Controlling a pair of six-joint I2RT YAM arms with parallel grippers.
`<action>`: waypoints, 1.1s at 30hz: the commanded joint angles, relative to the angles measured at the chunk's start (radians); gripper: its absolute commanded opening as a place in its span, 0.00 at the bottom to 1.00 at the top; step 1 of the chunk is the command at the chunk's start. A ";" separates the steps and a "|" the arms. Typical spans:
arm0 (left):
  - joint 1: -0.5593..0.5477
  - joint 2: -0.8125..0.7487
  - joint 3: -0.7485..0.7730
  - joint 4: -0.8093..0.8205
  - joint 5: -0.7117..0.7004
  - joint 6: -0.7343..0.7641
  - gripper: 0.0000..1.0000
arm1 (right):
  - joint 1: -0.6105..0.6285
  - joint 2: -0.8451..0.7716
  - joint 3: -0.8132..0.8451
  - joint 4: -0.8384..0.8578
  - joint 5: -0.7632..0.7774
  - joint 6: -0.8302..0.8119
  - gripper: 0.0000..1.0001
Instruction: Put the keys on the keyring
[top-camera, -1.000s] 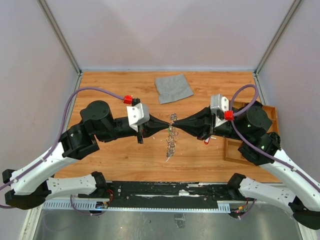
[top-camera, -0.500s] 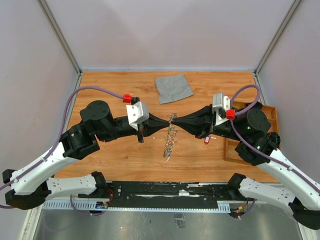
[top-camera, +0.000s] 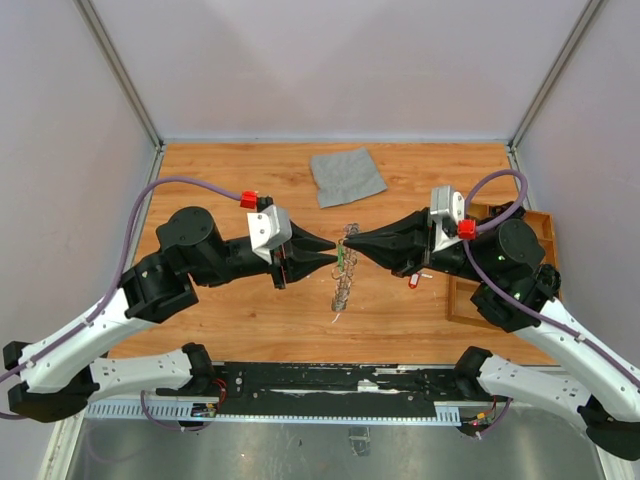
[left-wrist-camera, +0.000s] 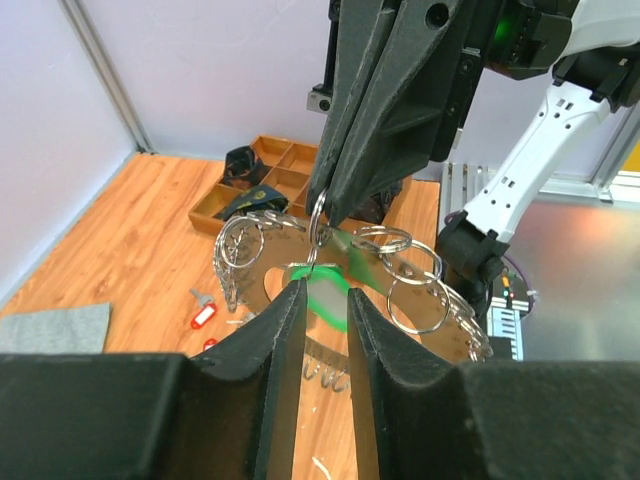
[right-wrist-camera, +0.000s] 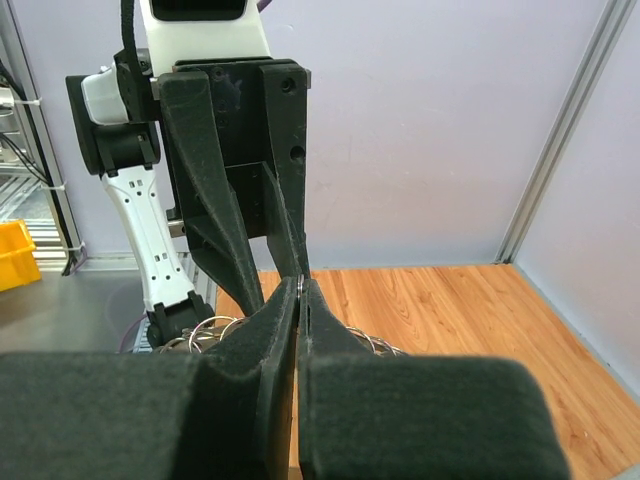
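The keyring (top-camera: 343, 283) hangs above the table's middle, its fringe of small metal loops dangling. My right gripper (top-camera: 349, 240) is shut on a thin loop at its top, and the metal edge shows between the pads (right-wrist-camera: 301, 283). A key with a green tag (left-wrist-camera: 330, 297) hangs on the keyring (left-wrist-camera: 232, 262), just past my left gripper's tips. My left gripper (top-camera: 334, 251) faces the right one from the left, open, with nothing between its fingers (left-wrist-camera: 290, 330). A red-tagged key (top-camera: 414, 281) lies on the table under the right arm, seen also as the red-tagged key (left-wrist-camera: 203, 316).
A grey square cloth (top-camera: 347, 175) lies at the back centre. A wooden tray (top-camera: 462, 300) with chunky black parts sits at the right, mostly under the right arm, and shows as the wooden tray (left-wrist-camera: 262, 172) in the left wrist view. Walls enclose three sides.
My left gripper has opened and drawn back a little to the left, letting go at the keyring. The right gripper stays shut on the ring, which still hangs from it.
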 joint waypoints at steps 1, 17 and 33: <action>0.002 -0.054 -0.039 0.109 -0.011 -0.044 0.29 | 0.014 -0.023 0.024 0.055 -0.029 -0.019 0.01; 0.003 -0.057 -0.097 0.259 0.060 -0.123 0.31 | 0.014 -0.018 0.039 0.055 -0.097 -0.020 0.01; 0.002 -0.022 -0.101 0.265 0.078 -0.120 0.21 | 0.014 -0.016 0.029 0.101 -0.135 0.011 0.01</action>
